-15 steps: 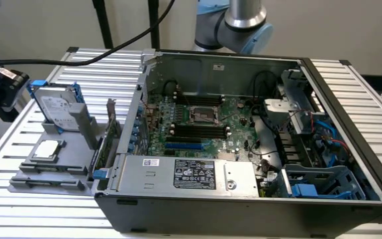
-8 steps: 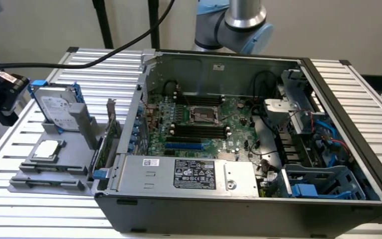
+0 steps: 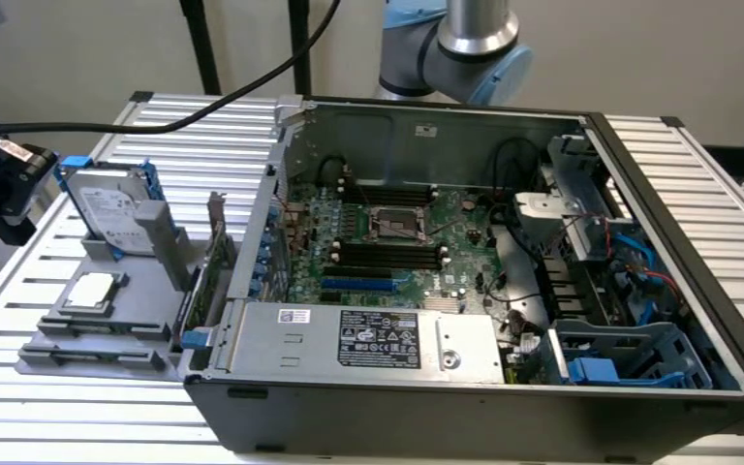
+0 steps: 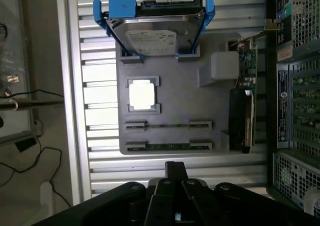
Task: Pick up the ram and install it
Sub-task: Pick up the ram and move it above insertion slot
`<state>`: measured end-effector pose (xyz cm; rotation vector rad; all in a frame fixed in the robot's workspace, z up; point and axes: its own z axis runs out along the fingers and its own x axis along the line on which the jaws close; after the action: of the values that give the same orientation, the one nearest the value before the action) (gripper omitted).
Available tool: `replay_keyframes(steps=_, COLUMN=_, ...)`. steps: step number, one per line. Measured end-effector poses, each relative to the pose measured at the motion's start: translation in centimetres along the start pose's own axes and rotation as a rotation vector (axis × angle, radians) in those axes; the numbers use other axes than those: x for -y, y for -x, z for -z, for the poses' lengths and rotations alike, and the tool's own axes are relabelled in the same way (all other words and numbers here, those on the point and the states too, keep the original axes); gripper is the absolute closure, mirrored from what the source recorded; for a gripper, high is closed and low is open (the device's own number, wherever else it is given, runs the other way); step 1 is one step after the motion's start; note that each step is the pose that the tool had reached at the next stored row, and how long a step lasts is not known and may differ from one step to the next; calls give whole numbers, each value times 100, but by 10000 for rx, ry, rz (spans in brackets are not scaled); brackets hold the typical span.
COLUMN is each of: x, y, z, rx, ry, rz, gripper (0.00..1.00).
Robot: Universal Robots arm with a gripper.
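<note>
Gripper (image 4: pixel 175 172), wrist view: dark fingers pressed together along a centre seam, nothing between them; clenched and empty. It hovers over the slatted table (image 4: pixel 100 171), just off the edge of the grey tray (image 4: pixel 185 106), touching nothing.

Item, the ram (image 4: pixel 167 147): narrow green stick lying in the pair of end cradles on the tray edge nearest the gripper. It sits between the gripper and the CPU chip (image 4: pixel 142 94). Its long axis runs along that tray edge, crosswise to the line from the gripper to the hard drive (image 4: pixel 152 36), with one end toward the computer case (image 4: pixel 295 111). Judged the tray item closest to the fingertips.

Item, second cradle pair (image 4: pixel 167 126): holds a thin strip seen on edge, possibly another stick; cannot tell.

Item, expansion card (image 4: pixel 246 61): upright on the tray's case side.

Exterior view: the gripper is the dark assembly at the exterior view's left edge, raised above the table, with the tray low and toward the exterior view's right of it. The ram's cradles are on the tray end nearest this camera; the stick itself is too small to make out. The open case lies farther to the exterior view's right. Inside it, the dark memory slots (image 3: pixel 386 257) run side to side on the motherboard, well apart from the gripper.
</note>
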<state>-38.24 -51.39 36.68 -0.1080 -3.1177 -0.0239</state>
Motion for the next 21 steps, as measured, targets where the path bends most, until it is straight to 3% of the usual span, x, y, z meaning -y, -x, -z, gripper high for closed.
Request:
replay_keyframes(steps=6, x=0, y=0, z=-2, rx=-1, ry=-1, rz=41, gripper=89)
replay_keyframes(steps=21, x=1, y=3, z=-91, rx=-40, ry=-62, rz=2734, gripper=89)
